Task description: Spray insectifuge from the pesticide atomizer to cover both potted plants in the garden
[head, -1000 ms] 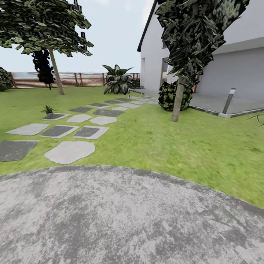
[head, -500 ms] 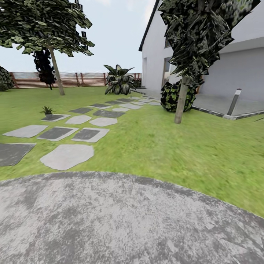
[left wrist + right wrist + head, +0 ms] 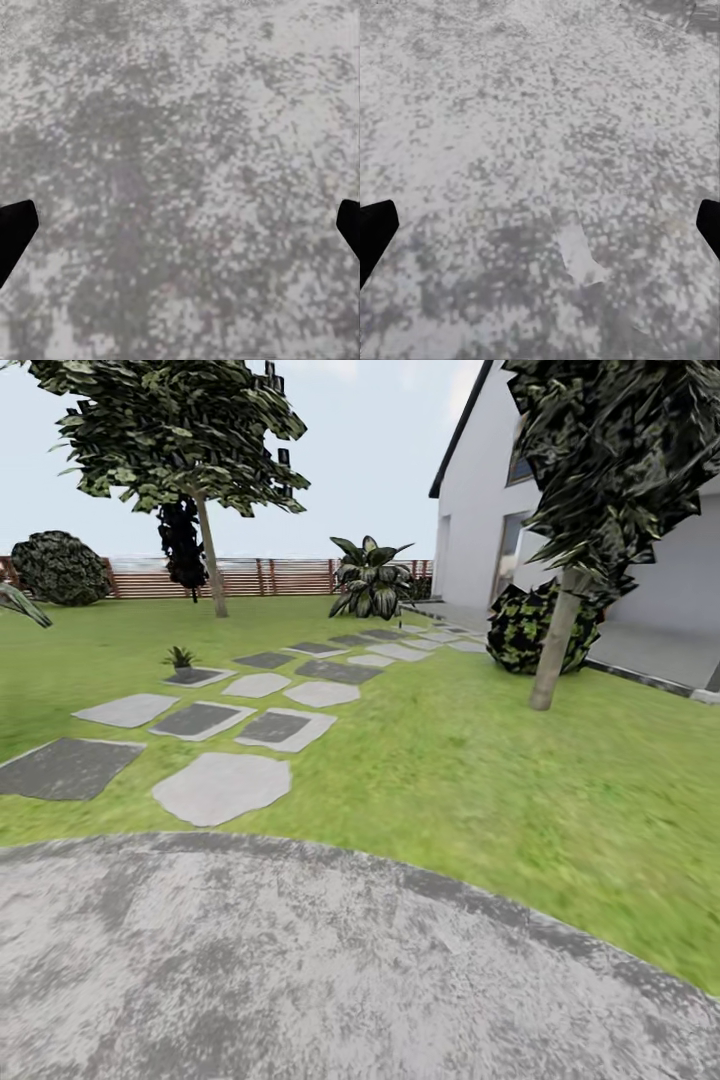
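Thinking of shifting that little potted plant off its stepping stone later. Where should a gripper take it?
Probably by the pot, low, coming in level from the side. The potted plant stands upright on the stepping stone and its pointed leaves fan up and out, so a grasp from above would crush them. It is too far off to judge the pot's rim.

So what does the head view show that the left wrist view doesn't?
Head view alone: one potted plant on a stepping stone, green lawn, the wooden fence, trees and a white house. Left wrist view alone: the left gripper, its two dark fingertips wide apart at the picture's edges, nothing between them. Both share the mottled grey paved patio, seen close up under the gripper.
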Tool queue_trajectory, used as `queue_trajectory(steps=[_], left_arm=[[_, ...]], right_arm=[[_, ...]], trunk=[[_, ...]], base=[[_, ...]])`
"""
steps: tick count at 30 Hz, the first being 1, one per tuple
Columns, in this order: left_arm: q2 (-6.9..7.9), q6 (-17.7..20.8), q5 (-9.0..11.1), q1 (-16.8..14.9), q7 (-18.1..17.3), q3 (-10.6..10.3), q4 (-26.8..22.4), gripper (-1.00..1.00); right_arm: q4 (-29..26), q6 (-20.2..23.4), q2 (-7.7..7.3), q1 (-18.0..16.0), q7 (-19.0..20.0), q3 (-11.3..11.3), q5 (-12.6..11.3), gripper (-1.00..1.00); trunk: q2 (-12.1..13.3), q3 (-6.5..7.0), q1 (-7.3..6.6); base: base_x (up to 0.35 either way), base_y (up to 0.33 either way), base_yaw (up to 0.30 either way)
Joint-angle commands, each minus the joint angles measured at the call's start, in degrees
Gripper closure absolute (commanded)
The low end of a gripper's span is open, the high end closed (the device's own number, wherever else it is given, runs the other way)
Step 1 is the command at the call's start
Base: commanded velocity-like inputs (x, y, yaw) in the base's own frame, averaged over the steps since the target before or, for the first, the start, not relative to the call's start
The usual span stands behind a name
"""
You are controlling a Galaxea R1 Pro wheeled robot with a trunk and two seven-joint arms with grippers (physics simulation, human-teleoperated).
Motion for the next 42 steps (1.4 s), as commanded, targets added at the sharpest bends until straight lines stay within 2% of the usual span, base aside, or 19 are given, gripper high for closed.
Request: queue_trajectory(steps=[1,27,42], left_arm=[[-0.02,-0.19,0.08,-0.05,-0.01,0.09,0.07,-1.00],[-0.02,-0.19,0.15,-0.05,-0.01,0.09,0.01,-1.00],[-0.02,-0.19,0.16,-0.05,-0.01,0.09,0.07,-1.00]], right_arm=[[0.02,-0.17,-0.01,-0.01,0.02,0.01,0.01,-1.00],[0.02,-0.08,-0.01,-0.01,0.27,0.17,0.17,-1.00],[0.10,-0.08,-0.01,-0.01,0.19,0.18,0.14,-1.00]], trunk=[[-0.02,-0.05,0.02],[-0.02,-0.05,0.02],[-0.02,-0.05,0.02]], base=[[0.340,0.000,0.265],[0.340,0.001,0.025],[0.337,0.127,0.000]])
